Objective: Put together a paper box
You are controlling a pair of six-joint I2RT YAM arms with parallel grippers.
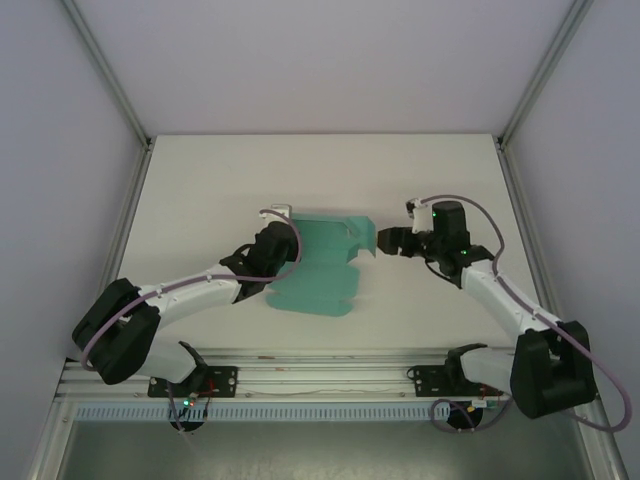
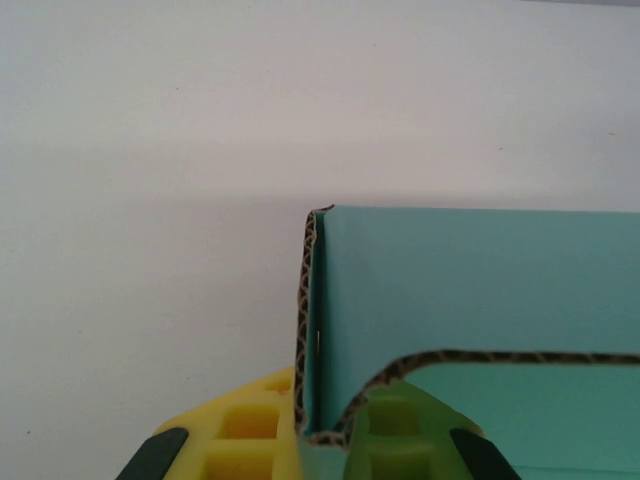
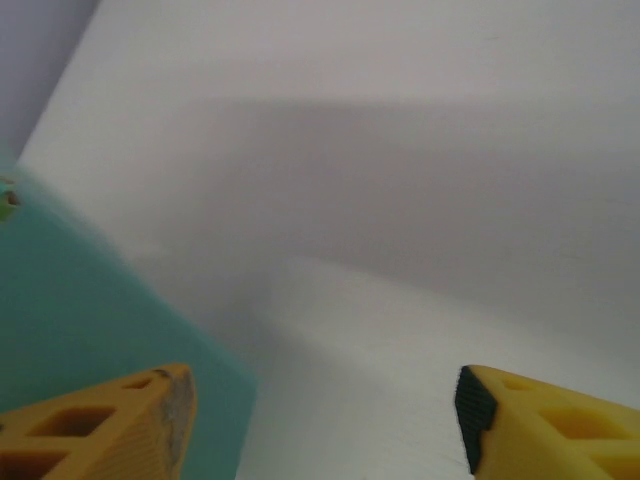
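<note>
Teal-green card forms the paper box (image 1: 318, 272), which lies partly folded near the centre of the desk (image 1: 210, 180), slightly toward the near edge. Its base panel lies flat. The far panel and the right end stand raised, with a notched upper edge.

In the left wrist view, one wall of the paper box (image 2: 480, 285) stands upright. Its cut edge exposes brown corrugation, and a second, curved cut edge runs across below it.

The left gripper (image 1: 272, 255) meets the box at its left edge. Its yellow fingers (image 2: 235, 435) are closed to a narrow gap on either side of the folded corner, with the card clamped between them.

The right gripper (image 1: 383, 241) sits just beside the raised right end of the box; whether it touches cannot be determined. Its fingers (image 3: 110, 425) stand wide apart with nothing between them, and one of them overlaps the paper box (image 3: 70, 310) in the right wrist view.

Bare white desk surrounds the box on the far, left and right sides. The near edge of the box lies close to the mounting rail (image 1: 330, 372).
</note>
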